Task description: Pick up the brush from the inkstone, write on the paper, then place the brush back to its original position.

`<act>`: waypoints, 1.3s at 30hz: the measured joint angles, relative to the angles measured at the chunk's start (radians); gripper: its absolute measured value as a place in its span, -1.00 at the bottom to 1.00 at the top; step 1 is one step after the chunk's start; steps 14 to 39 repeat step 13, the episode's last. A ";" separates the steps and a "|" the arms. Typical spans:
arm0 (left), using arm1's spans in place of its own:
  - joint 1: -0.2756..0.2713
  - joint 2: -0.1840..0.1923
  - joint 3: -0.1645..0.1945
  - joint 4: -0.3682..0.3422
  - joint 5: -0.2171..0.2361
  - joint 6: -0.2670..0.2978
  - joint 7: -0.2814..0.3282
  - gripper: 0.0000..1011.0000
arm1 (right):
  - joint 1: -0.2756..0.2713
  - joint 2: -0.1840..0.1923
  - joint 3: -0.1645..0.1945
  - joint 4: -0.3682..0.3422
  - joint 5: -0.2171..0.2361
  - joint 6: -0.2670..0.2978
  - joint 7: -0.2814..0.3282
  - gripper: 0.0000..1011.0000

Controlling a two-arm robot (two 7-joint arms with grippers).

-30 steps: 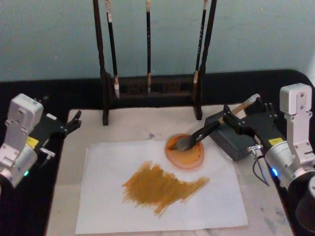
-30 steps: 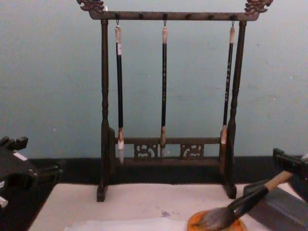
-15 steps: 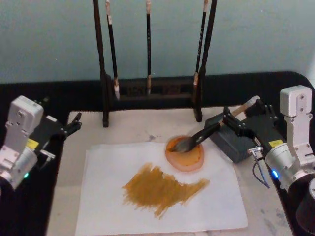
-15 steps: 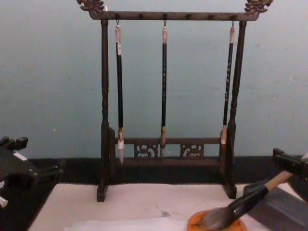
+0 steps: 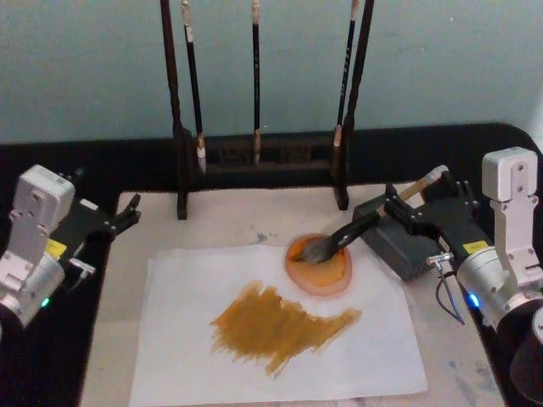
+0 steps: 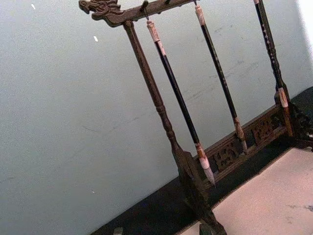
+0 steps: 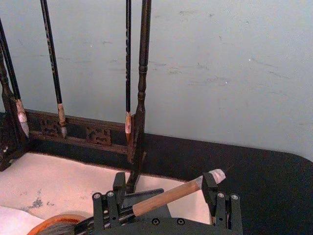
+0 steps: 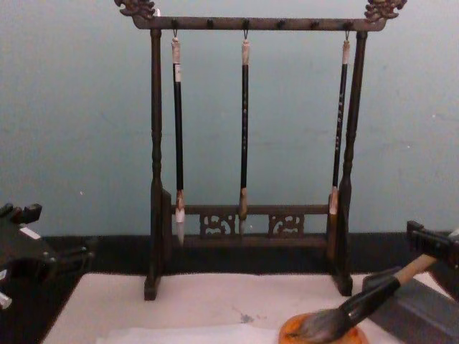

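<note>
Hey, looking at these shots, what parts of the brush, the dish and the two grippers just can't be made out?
- Large calligraphy brush: right wrist view, black lower shaft partly hidden behind the right gripper, tuft partly cut off by the bottom edge.
- Round orange-brown inkstone dish: chest view, cut off by the bottom edge.
- Left gripper: chest view, partly cut off by the left edge.
- Thin white paper sheet: chest view, painted patch out of frame.

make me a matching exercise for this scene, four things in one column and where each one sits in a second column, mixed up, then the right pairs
Things:
1. brush
2. paper
3. three thin brushes
4. left gripper

Places or states:
A. hanging from the wooden stand
B. carries a broad orange-brown smear
C. tuft in the inkstone, shaft on the grey block, handle between the right gripper's fingers
D. at the mat's left edge, away from the brush

Pairs: 1-C, 2-B, 3-A, 4-D
</note>
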State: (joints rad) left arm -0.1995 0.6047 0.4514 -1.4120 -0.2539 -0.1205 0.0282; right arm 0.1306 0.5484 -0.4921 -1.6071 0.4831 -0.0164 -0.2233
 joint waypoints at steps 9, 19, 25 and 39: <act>0.000 0.000 0.000 0.000 0.000 0.000 0.000 1.00 | 0.000 0.000 0.000 0.000 0.000 0.000 0.000 0.98; 0.000 0.000 0.000 0.000 0.000 0.000 0.000 1.00 | 0.000 0.000 0.000 0.000 0.000 0.000 0.000 0.98; 0.000 0.000 0.000 0.000 0.000 0.000 0.000 1.00 | 0.000 0.000 0.000 0.000 0.000 0.000 0.000 0.98; 0.000 0.000 0.000 0.000 0.000 0.000 0.000 1.00 | 0.000 0.000 0.000 0.000 0.000 0.000 0.000 0.98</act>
